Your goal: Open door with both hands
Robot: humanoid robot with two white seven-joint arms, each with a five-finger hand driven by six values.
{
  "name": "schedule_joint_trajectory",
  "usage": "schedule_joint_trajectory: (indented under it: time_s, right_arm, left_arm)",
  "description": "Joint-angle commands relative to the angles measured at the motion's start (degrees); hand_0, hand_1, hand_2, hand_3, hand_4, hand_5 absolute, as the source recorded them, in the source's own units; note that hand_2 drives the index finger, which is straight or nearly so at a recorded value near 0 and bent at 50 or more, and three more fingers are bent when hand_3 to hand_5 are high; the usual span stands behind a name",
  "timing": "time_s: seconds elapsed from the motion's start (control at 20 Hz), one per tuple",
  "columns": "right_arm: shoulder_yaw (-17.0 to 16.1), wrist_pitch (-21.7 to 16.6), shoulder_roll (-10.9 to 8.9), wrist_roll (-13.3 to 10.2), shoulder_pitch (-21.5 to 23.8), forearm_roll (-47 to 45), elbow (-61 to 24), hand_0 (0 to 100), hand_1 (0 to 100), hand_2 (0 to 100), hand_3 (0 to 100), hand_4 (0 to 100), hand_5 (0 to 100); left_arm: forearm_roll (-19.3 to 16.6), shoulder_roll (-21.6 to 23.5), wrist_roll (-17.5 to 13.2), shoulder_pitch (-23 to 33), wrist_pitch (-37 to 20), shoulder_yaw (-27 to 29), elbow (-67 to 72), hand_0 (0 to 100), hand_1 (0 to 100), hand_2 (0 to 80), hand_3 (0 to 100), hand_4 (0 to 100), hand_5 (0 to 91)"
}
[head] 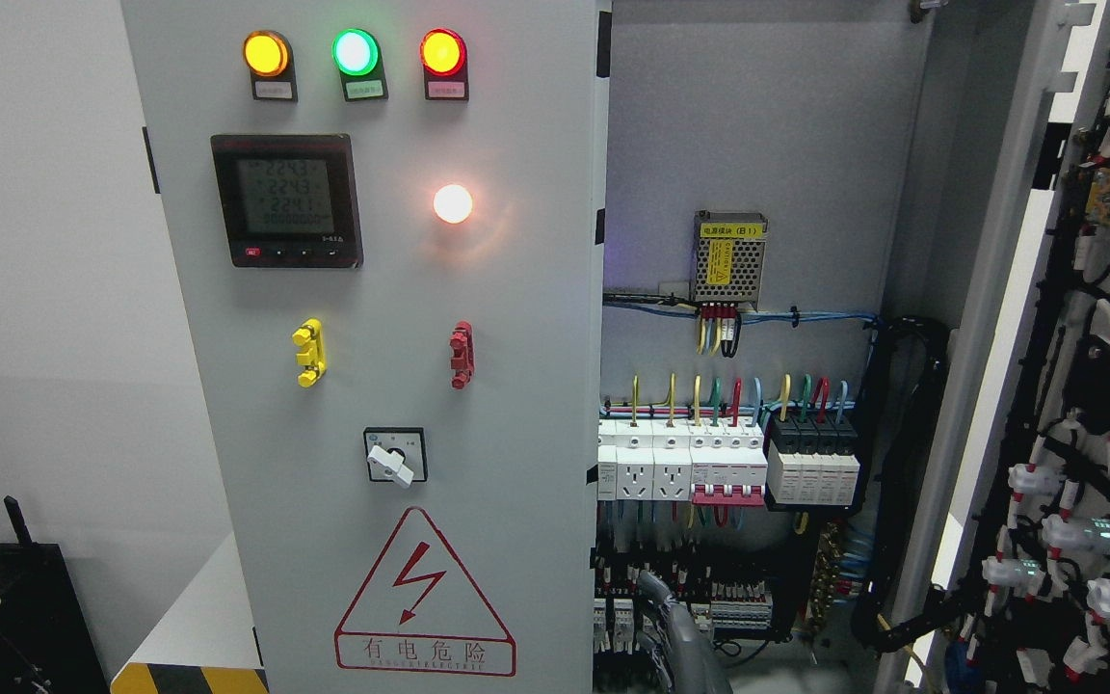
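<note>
- Plainly, the right door (1017,318) of the electrical cabinet (767,125) stands swung wide open at the right of the view; it is a tall pale-grey panel seen nearly edge-on, its long axis upright with a slight lean in the picture, its inner face turned toward the cabinet.
- That inner face carries black wiring and white connectors (1085,549), some with small green lights.
- Beside it, the left door (372,386) is shut and faces the room squarely, tall and upright.
- On it sit three lamps in a row, amber (265,53), green (356,52) and red (442,52), a digital meter (286,200), a glowing white lamp (453,203), a yellow latch (309,353), a red latch (462,355), a rotary switch (393,458) and a red lightning warning triangle (423,596).
- Inside the open bay are a power supply (729,256), a row of breakers (728,467) and coloured wires.
- Only part of one hand shows, so I cannot tell how the fingers stand.
</note>
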Motion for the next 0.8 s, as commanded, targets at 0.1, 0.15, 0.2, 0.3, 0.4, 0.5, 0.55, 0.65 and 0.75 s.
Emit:
schedule_joint_trajectory:
  time_s: [0.1,0.15,0.2,0.3,0.4,0.5,0.55,0.65,0.75]
  right_arm:
    - [-0.3,0.64,0.08,-0.1,-2.77,-0.01,3.73,5,0,0,0,0,0]
    - [-0.3,0.82,0.08,-0.1,-3.04,-0.01,3.82,5,0,0,0,0,0]
    - [-0.22,0.91,0.08,-0.1,-3.3,-0.01,3.82,5,0,0,0,0,0]
    - [-0.04,0.91,0.08,-0.1,-3.39,-0.01,3.82,5,0,0,0,0,0]
    - [-0.04,1.0,0.08,-0.1,-3.65,-0.01,3.91,5,0,0,0,0,0]
    - [0.14,1.08,0.08,-0.1,-3.74,-0.01,4.0,5,0,0,0,0,0]
    - [0.14,1.17,0.08,-0.1,-3.83,-0.01,4.0,5,0,0,0,0,0]
    - [0.22,1.17,-0.01,-0.1,-4.18,-0.01,4.26,5,0,0,0,0,0]
    - [0.22,1.08,-0.09,-0.1,-4.35,-0.01,4.52,5,0,0,0,0,0]
  left_arm:
    - [0.0,0.0,-0.02,0.0,0.01,0.0,1.32,12,39,0.0,0,0,0.0]
    - [0.0,0.0,-0.02,0.0,0.01,0.0,1.32,12,39,0.0,0,0,0.0]
    - [0.0,0.0,-0.02,0.0,0.01,0.0,1.32,12,39,0.0,0,0,0.0]
    - [0.0,0.0,-0.02,0.0,0.01,0.0,1.32,12,39,0.0,0,0,0.0]
    - [0.0,0.0,-0.02,0.0,0.01,0.0,1.32,12,39,0.0,0,0,0.0]
    - [0.0,0.0,-0.02,0.0,0.01,0.0,1.32,12,39,0.0,0,0,0.0]
    - [0.0,0.0,-0.02,0.0,0.01,0.0,1.32,12,39,0.0,0,0,0.0]
    - [0.0,0.0,-0.02,0.0,0.01,0.0,1.32,12,39,0.0,0,0,0.0]
    - [0.0,0.0,-0.02,0.0,0.01,0.0,1.32,12,39,0.0,0,0,0.0]
